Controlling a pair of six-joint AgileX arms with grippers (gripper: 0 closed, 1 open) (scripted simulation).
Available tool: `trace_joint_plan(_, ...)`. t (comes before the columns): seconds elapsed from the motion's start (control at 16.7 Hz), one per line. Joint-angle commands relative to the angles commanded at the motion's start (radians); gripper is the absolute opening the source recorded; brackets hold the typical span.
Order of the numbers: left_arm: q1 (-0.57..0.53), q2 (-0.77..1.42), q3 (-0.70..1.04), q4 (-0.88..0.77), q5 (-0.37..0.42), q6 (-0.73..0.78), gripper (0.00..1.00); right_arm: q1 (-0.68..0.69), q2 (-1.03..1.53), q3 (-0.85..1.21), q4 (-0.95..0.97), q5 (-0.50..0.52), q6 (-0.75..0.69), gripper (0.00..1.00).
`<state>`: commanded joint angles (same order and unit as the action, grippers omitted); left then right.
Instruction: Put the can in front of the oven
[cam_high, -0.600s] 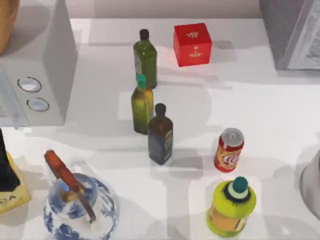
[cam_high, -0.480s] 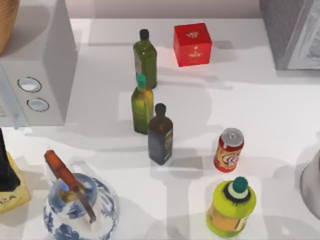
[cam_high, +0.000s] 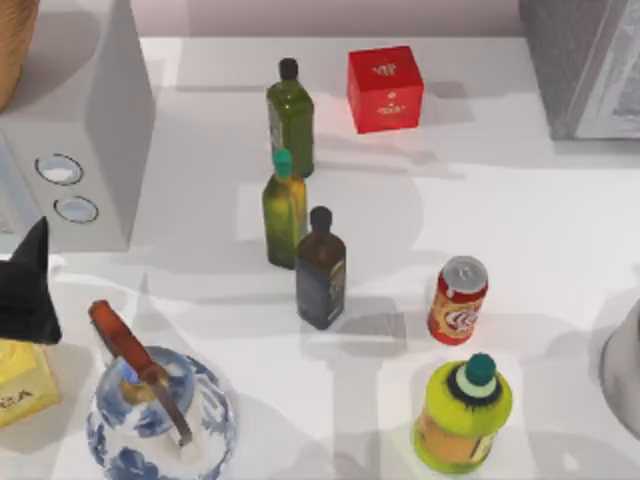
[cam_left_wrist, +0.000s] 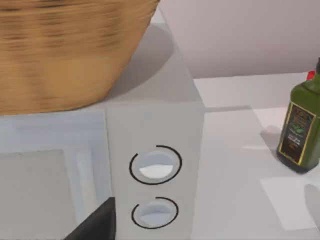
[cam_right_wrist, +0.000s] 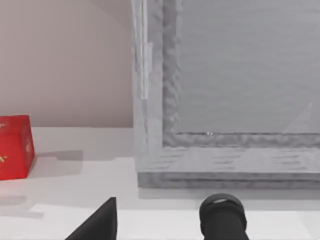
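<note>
Left gripper (cam_high: 28, 290): dark fingertip at the table's left edge, just below the oven's front; whether its fingers are apart or together I cannot tell.
Right arm: parked by the speckled grey box (cam_high: 585, 65) at the far right.
Can (cam_high: 458, 300): upright, right of centre, untouched, just behind the lime-green bottle (cam_high: 462, 412).
Oven (cam_high: 80, 130): far left, 2 white dials facing forward, well apart from the can.
Between them: 3 dark bottles (cam_high: 320, 268).
</note>
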<state>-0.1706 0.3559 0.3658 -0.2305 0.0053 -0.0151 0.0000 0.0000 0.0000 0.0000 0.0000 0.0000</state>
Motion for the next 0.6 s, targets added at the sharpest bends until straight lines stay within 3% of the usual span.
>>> trace_joint_plan(0.6, -0.403, 1.155, 1.06, -0.672, 0.014, -0.054, 1.0, 0.0, 0.0, 0.0, 0.0, 0.0, 0.0, 1.0)
